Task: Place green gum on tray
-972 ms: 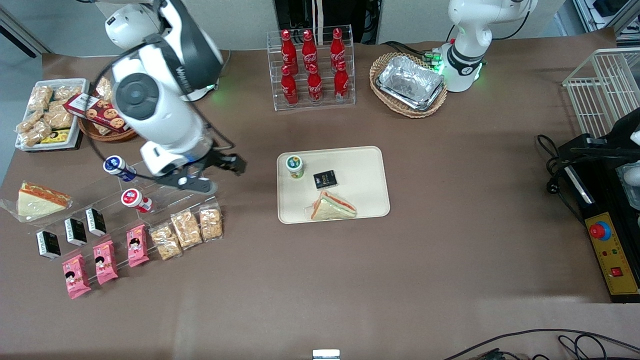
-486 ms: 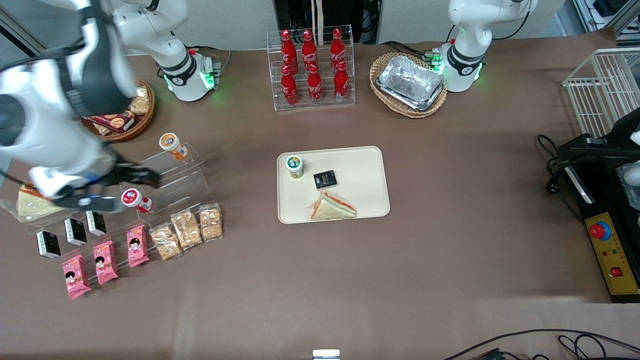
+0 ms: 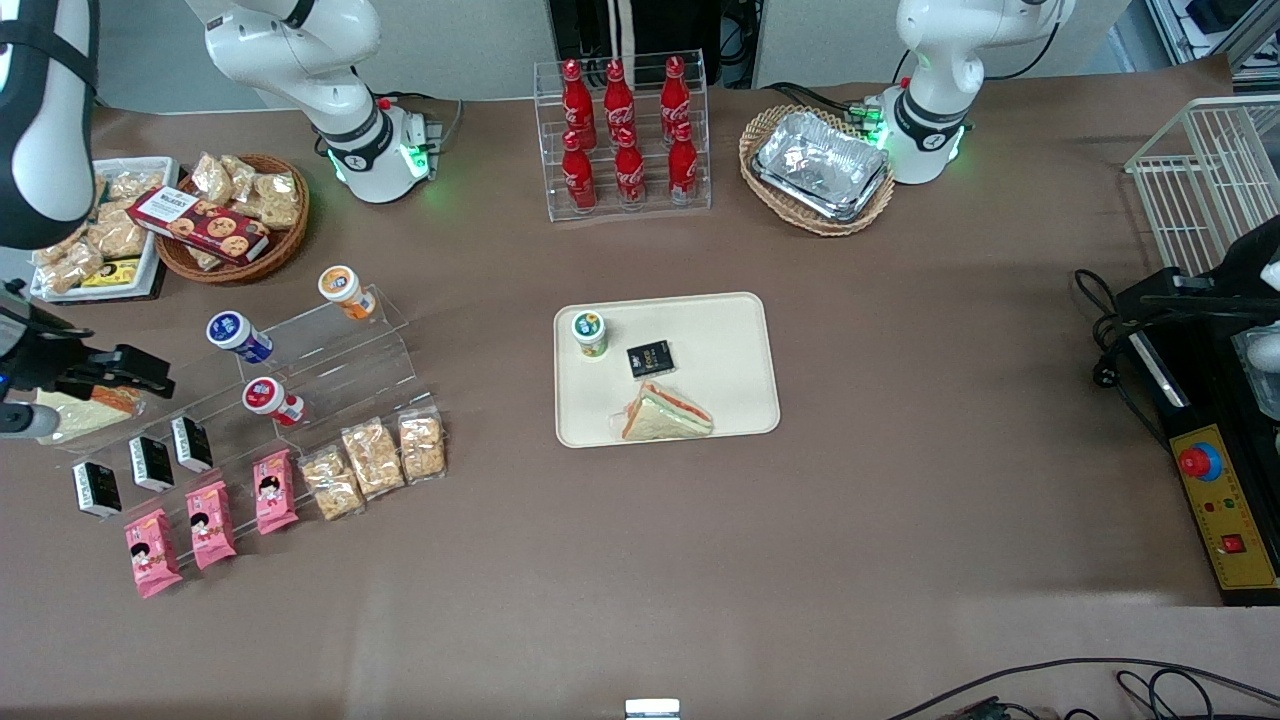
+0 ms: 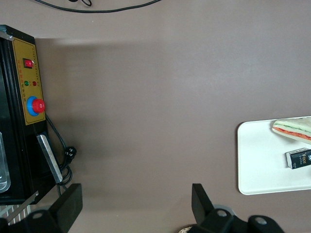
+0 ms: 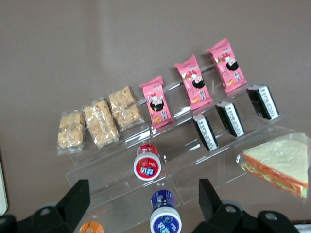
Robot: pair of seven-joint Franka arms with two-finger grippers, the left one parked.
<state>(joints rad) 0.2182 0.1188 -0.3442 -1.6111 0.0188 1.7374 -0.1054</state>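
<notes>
Well apart: green gum (image 3: 590, 332), open jaws.

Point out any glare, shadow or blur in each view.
Front view: green light from the arm bases falls on the table; foil trays glint; the gripper, open, sits sharp above the wrapped sandwich.
Right wrist view: the clear acrylic shelf shows faint reflections.
Left wrist view: evenly lit tray.

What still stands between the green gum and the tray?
Nothing. The green gum already stands upright on the tray, beside a black packet. The hand is open and empty, over the sandwich at the working arm's end.
</notes>
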